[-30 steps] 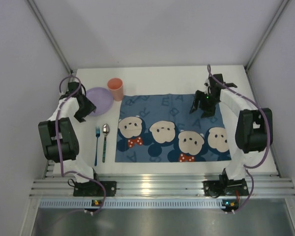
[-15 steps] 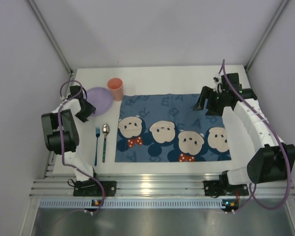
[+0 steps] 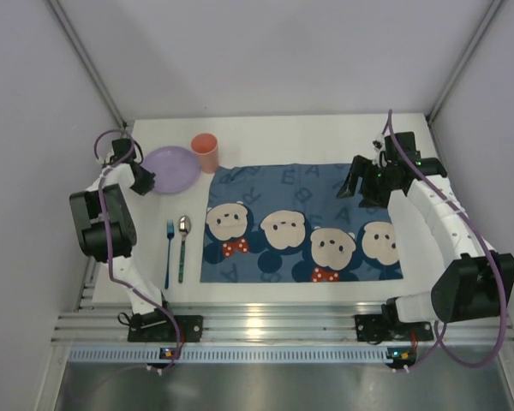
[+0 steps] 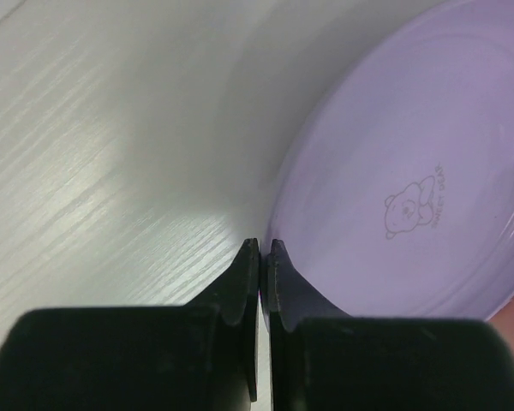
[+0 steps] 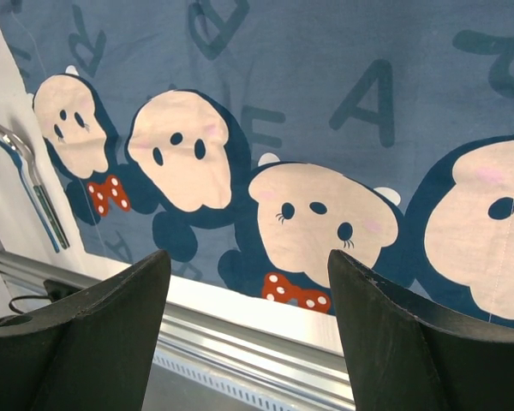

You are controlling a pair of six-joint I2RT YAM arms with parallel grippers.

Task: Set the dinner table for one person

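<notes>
White matte table (image 3: 325, 137) spans the space beyond both arm bases, with a blue bear placemat (image 3: 300, 223) on it. Left of the placemat sit a purple plate (image 3: 173, 169), a fork (image 3: 168, 254) and a spoon (image 3: 182, 248). Only the left wrist view shows the left fingers (image 4: 240, 291) pressed together at the plate's rim. The right fingers (image 5: 94, 342) gape wide above the placemat.

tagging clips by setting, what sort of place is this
Probably a robot test cell, not a home: plain white walls box in a white table, two arms are bolted to an aluminium rail, and a purple plate and bear placemat lie on it.
</notes>
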